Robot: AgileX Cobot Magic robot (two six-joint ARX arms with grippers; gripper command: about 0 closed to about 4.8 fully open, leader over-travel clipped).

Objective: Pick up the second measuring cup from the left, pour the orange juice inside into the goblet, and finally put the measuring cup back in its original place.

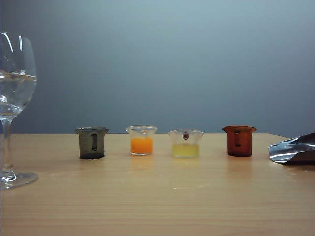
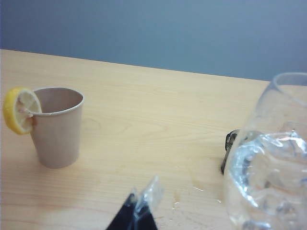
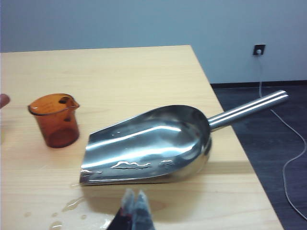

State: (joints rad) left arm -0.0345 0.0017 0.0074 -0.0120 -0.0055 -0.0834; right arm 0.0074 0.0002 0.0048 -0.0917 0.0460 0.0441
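The measuring cup [image 1: 141,140] is the second from the left in a row of small cups in the exterior view. It is clear, stands upright on the table, and is about half full of orange juice [image 1: 141,146]. The goblet [image 1: 15,93] stands at the far left with clear liquid in its bowl. It also fills one side of the left wrist view, goblet [image 2: 268,158]. My left gripper [image 2: 141,203] is shut and empty, low over the table beside the goblet. My right gripper [image 3: 135,201] is shut and empty, near a metal scoop. Neither gripper shows in the exterior view.
The row also holds a smoky grey cup [image 1: 92,143], a wider clear cup of pale yellow liquid [image 1: 185,143] and an amber cup [image 1: 239,141]. A steel scoop [image 3: 153,143] lies at the right edge. A paper cup with a lemon slice [image 2: 56,127] stands further left. Droplets wet the table.
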